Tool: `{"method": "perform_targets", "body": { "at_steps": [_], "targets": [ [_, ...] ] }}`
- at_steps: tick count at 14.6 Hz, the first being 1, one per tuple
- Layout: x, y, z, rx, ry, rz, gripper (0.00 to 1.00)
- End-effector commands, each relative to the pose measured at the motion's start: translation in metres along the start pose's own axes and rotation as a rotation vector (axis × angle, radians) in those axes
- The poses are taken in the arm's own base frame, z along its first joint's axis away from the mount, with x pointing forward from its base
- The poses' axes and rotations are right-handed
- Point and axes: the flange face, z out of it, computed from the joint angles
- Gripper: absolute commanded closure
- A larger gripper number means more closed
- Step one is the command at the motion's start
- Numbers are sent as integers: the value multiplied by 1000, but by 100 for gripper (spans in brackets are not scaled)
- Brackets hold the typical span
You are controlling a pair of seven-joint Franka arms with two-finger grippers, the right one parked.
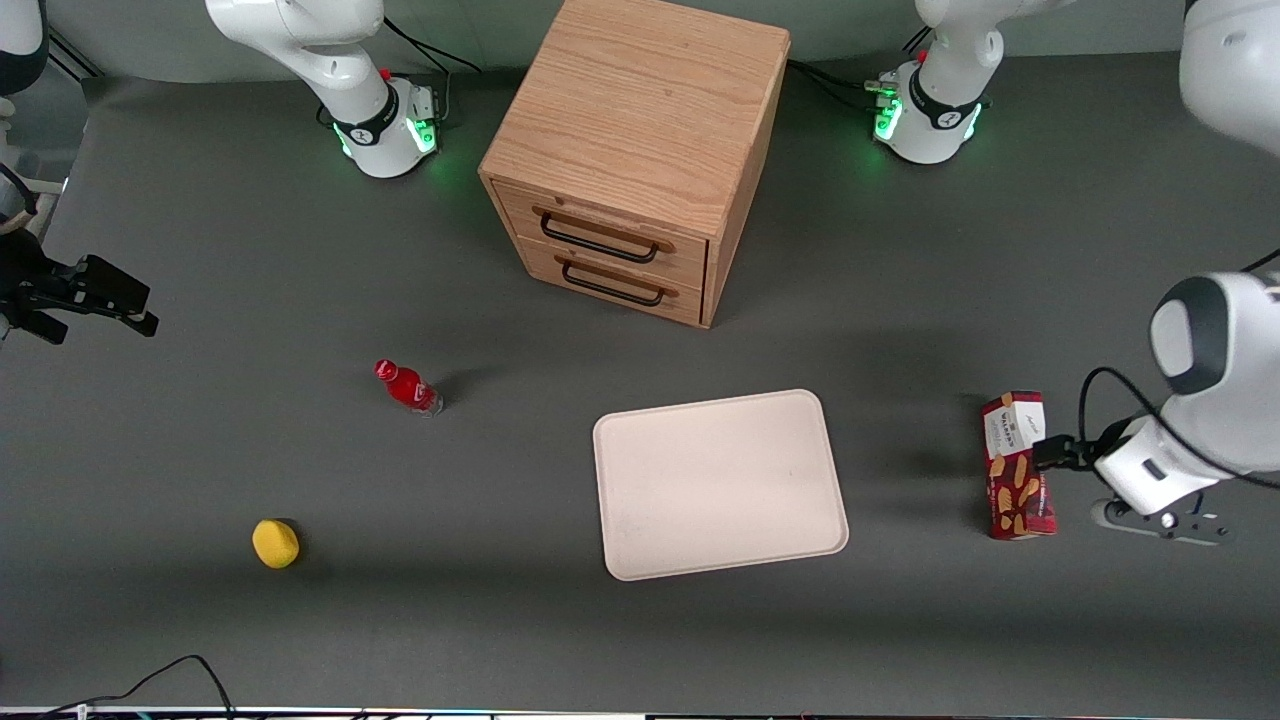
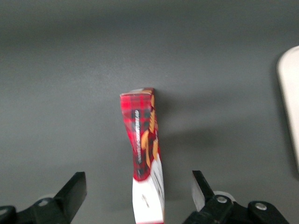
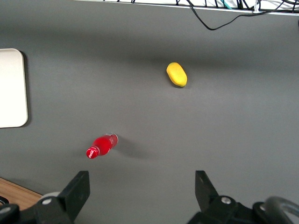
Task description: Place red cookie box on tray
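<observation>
The red cookie box (image 1: 1018, 465) lies on the dark table toward the working arm's end, apart from the tray (image 1: 720, 485). The tray is a flat cream-white rectangle with nothing on it. My left gripper (image 1: 1050, 452) is high above the box, on the side away from the tray. In the left wrist view the gripper (image 2: 138, 179) is open. Its two black fingers (image 2: 74, 186) stand wide on either side of the box's white end (image 2: 149, 196) without touching it. The tray's rim (image 2: 289, 93) shows at that view's edge.
A wooden two-drawer cabinet (image 1: 640, 150) stands farther from the front camera than the tray. A small red bottle (image 1: 408, 387) and a yellow object (image 1: 275, 543) lie toward the parked arm's end of the table.
</observation>
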Motion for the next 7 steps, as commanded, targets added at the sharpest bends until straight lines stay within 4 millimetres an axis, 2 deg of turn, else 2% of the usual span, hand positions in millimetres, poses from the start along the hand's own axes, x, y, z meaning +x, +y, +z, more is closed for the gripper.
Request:
{"method": "perform_targets", "body": {
  "at_steps": [1, 4, 7],
  "targets": [
    [10, -12, 38, 18, 7, -28, 0],
    [12, -11, 82, 11, -7, -21, 0],
    [10, -10, 100, 5, -14, -20, 0]
  ]
}}
